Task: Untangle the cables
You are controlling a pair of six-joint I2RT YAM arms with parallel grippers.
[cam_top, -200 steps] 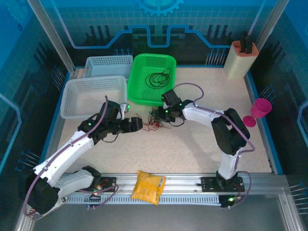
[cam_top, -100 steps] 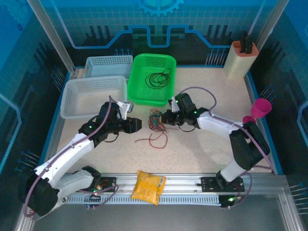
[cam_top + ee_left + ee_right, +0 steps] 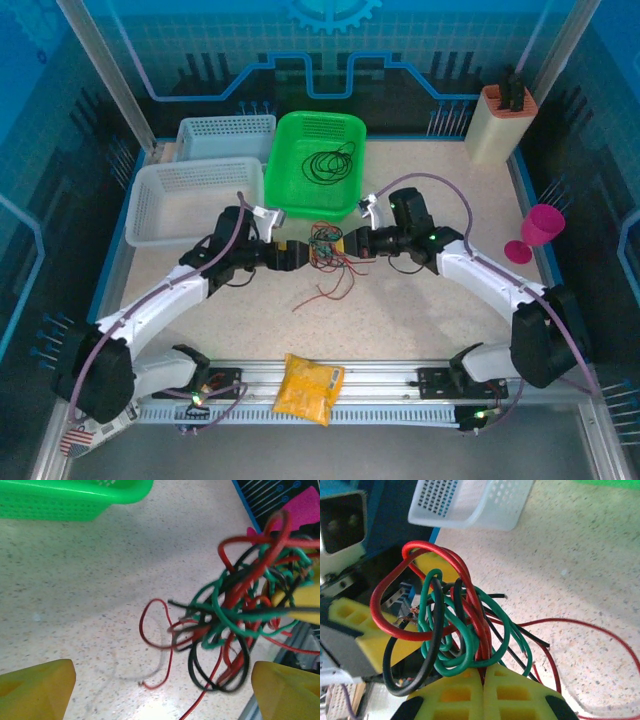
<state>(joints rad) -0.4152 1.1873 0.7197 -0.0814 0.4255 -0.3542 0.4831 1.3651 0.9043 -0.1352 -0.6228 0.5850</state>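
Fingers (image 3: 455, 695) of the right gripper (image 3: 347, 243) are clamped together on the cables (image 3: 445, 625): red, green and black strands in one knot sticking out past the tips. Fingers (image 3: 35, 690) of the left gripper (image 3: 300, 254) are spread wide with nothing between them, and the knot is just ahead of them. Top view: the grippers face each other with the knot between them, just in front of the green basket (image 3: 280, 180). Several red strands trail on the table (image 3: 420, 310).
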